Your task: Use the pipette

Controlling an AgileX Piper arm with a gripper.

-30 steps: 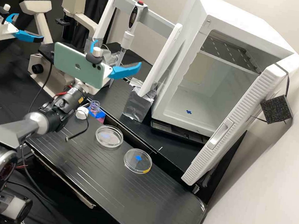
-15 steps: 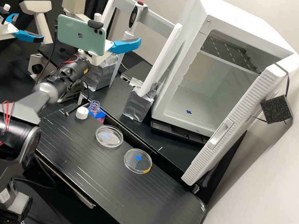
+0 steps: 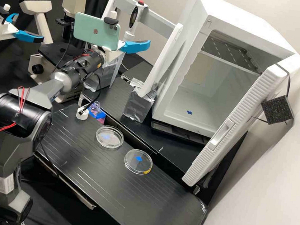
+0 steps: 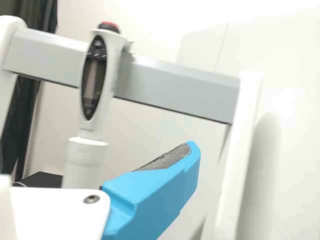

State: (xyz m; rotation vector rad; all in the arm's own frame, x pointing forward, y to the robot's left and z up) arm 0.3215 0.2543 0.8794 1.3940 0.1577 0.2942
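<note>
Digital pipette (image 4: 94, 75) is hung on the rack's crossbar (image 4: 175, 89), presumably to keep its barrel reachable. The gripper (image 3: 130, 34) is pointed towards it, jaws spread and empty, likely for straddling the barrel.

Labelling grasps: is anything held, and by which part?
Nothing is held: the grey pad of the blue finger touches nothing, and the red-topped white pipette hangs on the grey crossbar.

Pipette (image 4: 94, 85) on white stand (image 4: 237, 155).
Approx. upright, red btn on top, at grey x-bar (image 4: 175, 90); blue finger (image 4: 155, 192) in fg, grey pad exposed.
</note>
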